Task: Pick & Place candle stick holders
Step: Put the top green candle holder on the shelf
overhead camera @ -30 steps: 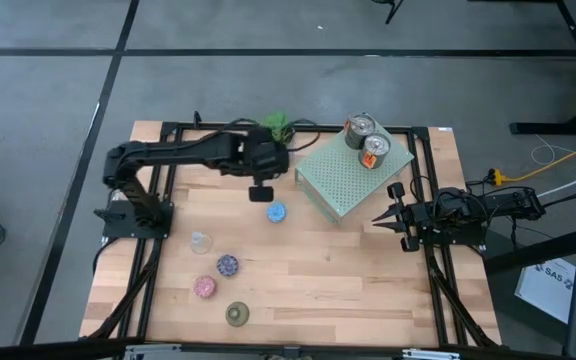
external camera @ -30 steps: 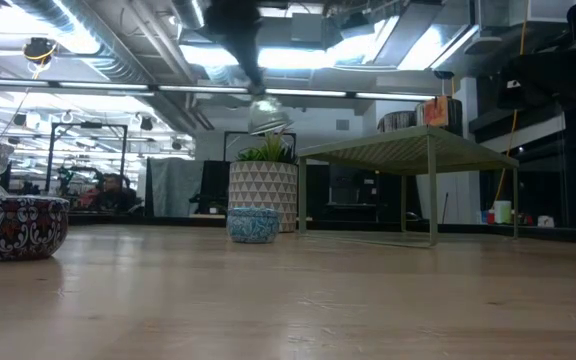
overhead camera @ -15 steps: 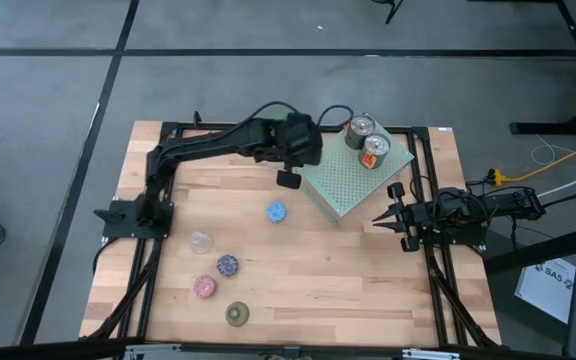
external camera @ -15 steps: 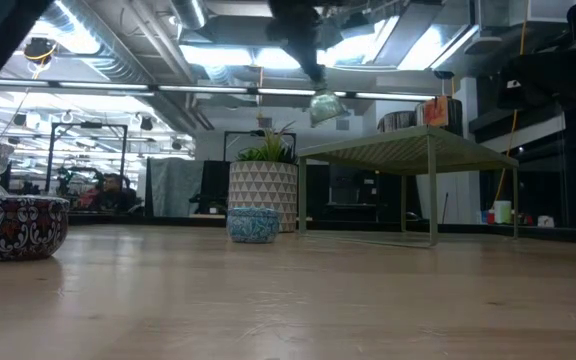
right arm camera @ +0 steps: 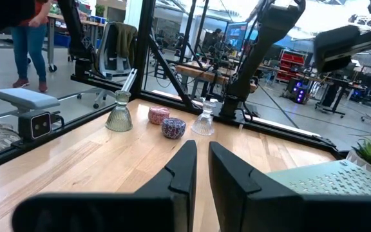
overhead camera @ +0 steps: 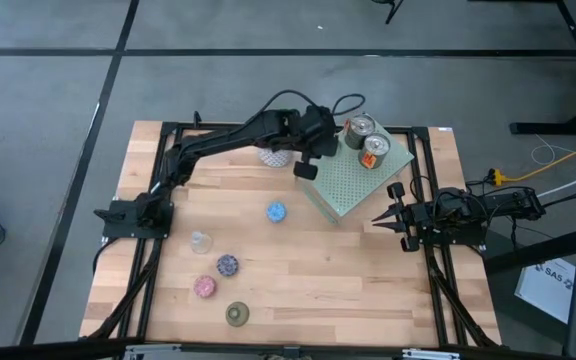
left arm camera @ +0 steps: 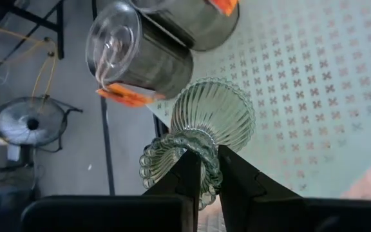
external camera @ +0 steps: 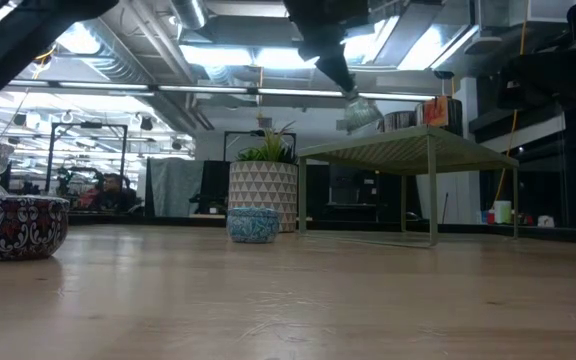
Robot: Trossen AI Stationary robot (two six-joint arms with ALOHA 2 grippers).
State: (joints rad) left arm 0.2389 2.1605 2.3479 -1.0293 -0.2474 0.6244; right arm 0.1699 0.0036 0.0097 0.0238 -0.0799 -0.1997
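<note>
The left arm is stretching toward the upper middle of the frame, its gripper (left arm camera: pixel 203 169) grasping the ribbed clear glass holder (left arm camera: pixel 201 132) above the pale green perforated slab (overhead camera: pixel 353 175). The right gripper (overhead camera: pixel 381 217) is resting clenched at the worktop's (overhead camera: pixel 348 275) right edge.

- A pale green perforated slab (overhead camera: pixel 353 180) stands on thin legs on the wooden desk (overhead camera: pixel 348 270), at its far right part.
- A green plant in a white patterned pot (external camera: pixel 263 195) stands on the desk just beside the slab's far left corner.
- A black metal frame (overhead camera: pixel 423 165) edges the desk close to the slab.
- Grey floor (overhead camera: pixel 268 90) with dark lines lies beyond the slab.
- Cables (overhead camera: pixel 558 165) trail past the desk's edge, on the slab's side.
</note>
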